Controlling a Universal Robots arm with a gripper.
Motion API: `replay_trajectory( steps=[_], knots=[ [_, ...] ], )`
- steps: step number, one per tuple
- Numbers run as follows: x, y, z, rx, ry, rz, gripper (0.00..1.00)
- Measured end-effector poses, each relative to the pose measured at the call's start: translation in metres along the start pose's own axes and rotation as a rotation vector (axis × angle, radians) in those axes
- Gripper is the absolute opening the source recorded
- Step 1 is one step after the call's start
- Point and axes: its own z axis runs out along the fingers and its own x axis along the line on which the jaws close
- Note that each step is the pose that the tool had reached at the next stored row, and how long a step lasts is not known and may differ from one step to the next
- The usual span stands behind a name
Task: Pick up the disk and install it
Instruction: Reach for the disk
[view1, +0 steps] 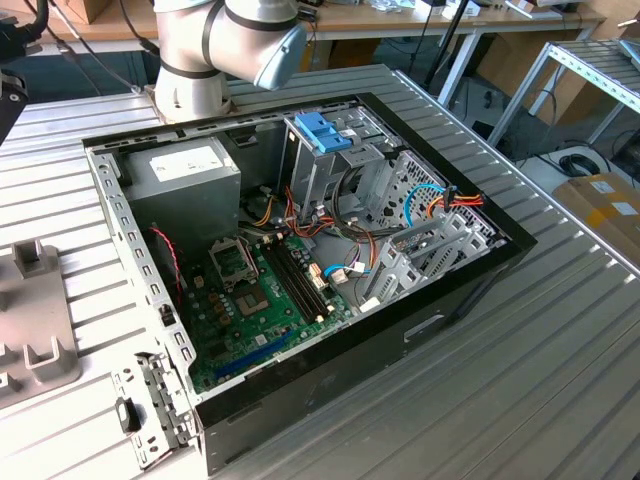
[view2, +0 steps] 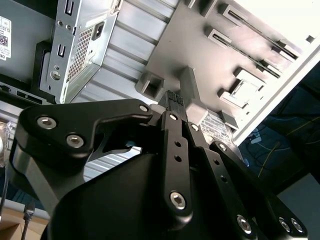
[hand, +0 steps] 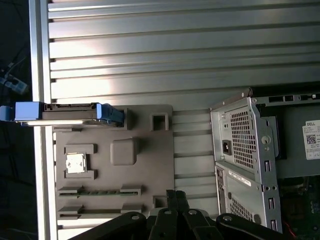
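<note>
- Here, an open computer case (view1: 300, 250) lies on the ribbed metal tabletop (view1: 560, 330). Its green motherboard (view1: 265, 300) is bared, a grey power supply (view1: 185, 175) sits in one corner, and a blue latch (view1: 322, 130) tops the metal drive cage.
- Beside the case, on the exterior view's left, sits a grey fixture plate (view1: 25, 310). In the first wrist view its pockets hold a square chip (hand: 75, 162) and a long thin card (hand: 97, 191).
- The disk (hand: 70, 114) stands on its edge in a slot along the plate's rim, on the side opposite the gripper. Its light-blue frame shows at both ends.
- Raised blocks and the filled pockets of the plate lie between the disk and the gripper.
- The gripper (hand: 175, 194) hangs over the plate's other side, well apart from the disk. Its fingers are pressed together and hold nothing.
- In the second wrist view the joined fingertips (view2: 175, 98) point at a block on the plate.
- The arm's pale base (view1: 195, 70) rises behind the case.
</note>
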Motion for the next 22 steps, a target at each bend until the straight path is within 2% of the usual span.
replay_trajectory(
  steps=[22],
  knots=[
    [0.0121, -0.0009, -0.0003, 0.0000, 0.0000, 0.000, 0.10]
  ],
)
